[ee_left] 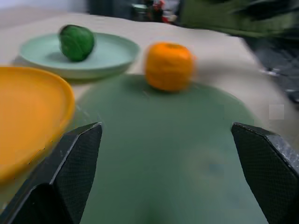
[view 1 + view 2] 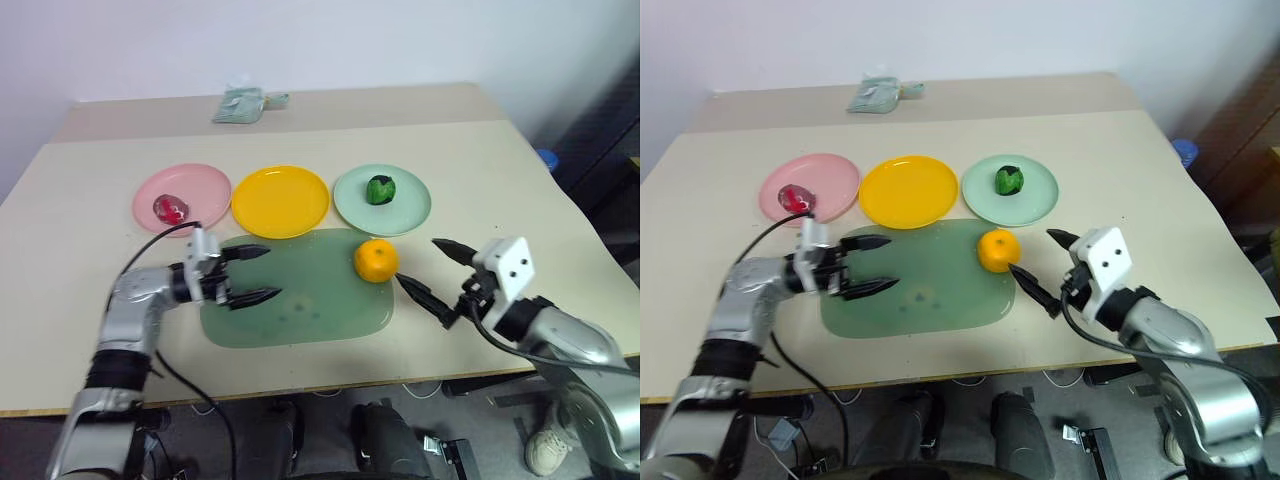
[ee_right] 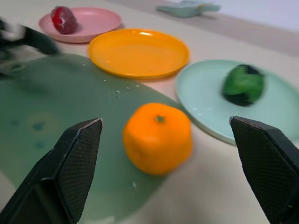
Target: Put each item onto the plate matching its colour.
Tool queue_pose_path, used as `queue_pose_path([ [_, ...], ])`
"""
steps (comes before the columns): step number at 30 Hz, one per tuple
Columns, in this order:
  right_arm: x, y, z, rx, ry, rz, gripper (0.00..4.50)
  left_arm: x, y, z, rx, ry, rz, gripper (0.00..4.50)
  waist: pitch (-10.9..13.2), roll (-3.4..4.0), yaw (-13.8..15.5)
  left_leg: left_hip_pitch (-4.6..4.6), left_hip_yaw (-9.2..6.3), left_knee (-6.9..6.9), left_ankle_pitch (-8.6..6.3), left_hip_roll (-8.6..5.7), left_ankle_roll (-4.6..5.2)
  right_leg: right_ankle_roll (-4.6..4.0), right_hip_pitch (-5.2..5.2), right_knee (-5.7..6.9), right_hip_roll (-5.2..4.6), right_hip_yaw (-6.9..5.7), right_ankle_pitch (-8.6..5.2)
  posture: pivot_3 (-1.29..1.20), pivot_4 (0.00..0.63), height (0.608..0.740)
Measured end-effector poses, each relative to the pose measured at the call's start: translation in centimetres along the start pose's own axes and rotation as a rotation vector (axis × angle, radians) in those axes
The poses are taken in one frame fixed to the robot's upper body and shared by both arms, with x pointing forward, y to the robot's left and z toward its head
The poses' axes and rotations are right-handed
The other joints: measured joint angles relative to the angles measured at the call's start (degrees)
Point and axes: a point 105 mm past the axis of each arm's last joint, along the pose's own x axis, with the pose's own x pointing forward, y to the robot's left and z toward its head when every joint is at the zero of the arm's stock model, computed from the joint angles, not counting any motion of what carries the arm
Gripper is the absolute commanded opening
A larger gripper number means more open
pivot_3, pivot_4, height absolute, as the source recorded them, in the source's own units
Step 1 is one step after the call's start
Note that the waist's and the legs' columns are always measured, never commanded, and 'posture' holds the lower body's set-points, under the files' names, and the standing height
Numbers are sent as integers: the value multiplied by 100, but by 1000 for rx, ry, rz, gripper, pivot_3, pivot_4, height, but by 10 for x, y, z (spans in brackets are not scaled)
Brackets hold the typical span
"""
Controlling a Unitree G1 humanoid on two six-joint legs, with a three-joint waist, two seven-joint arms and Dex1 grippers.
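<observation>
Red fruit [image 2: 170, 209] sits on the pink plate [image 2: 205, 185] and green fruit [image 2: 380, 189] on the mint plate [image 2: 412, 205], so only the orange [image 2: 376, 260] is left, at the mat's [image 2: 300, 310] right edge, centre frame. The right gripper [image 2: 428, 274], jaws spread, points at it, seemingly to carry it to the empty yellow plate [image 2: 281, 200]; the left gripper [image 2: 252, 274] hovers spread and empty over the mat.

Orange fruit [image 1: 169, 66] on green mat [image 1: 173, 154]
</observation>
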Motion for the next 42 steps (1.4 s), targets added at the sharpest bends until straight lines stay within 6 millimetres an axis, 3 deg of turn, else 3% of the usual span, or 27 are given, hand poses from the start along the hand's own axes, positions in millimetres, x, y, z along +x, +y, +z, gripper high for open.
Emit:
queue_pose_path([
  [4,15,-3,-8,26,12,38,4448,-18,-16,20,-8,-41,-51,4500,-1,2,-5,1,1,-1,-1,0,1,-1,3,-4,-3,1,0,0,150,740],
  [10,31,-8,-22,70,40,81,4448,-40,-43,29,-37,-26,-76,4500,-1,3,-52,-1,4,-23,0,2,-1,1,-20,6,1,5,1,0,150,740],
  [23,49,2,-24,115,15,177,4448,-37,-55,34,11,-4,-9,4500,-1,3,-23,-1,6,-18,-1,2,-1,-1,-18,5,0,8,0,0,150,740],
  [31,55,0,-42,111,63,178,4448,-33,-52,36,25,-11,33,4500,-1,3,-23,-1,9,-18,-1,2,-1,-1,-19,5,1,7,0,0,150,740],
  [32,56,0,-43,114,62,181,3929,-33,-51,35,25,-12,41,4500,-1,3,-25,-1,9,-18,-1,2,-1,-1,-19,5,1,7,1,0,150,740],
  [34,58,-1,-43,109,57,186,3402,-31,-50,35,26,-19,58,4500,-1,3,-26,-1,9,-18,-1,2,-1,-1,-19,6,1,8,1,0,150,740],
  [42,71,2,-25,97,-6,204,3329,-29,-43,24,16,-31,216,4500,0,4,-37,-1,13,-21,-1,2,-2,1,-24,8,2,11,2,0,150,740],
])
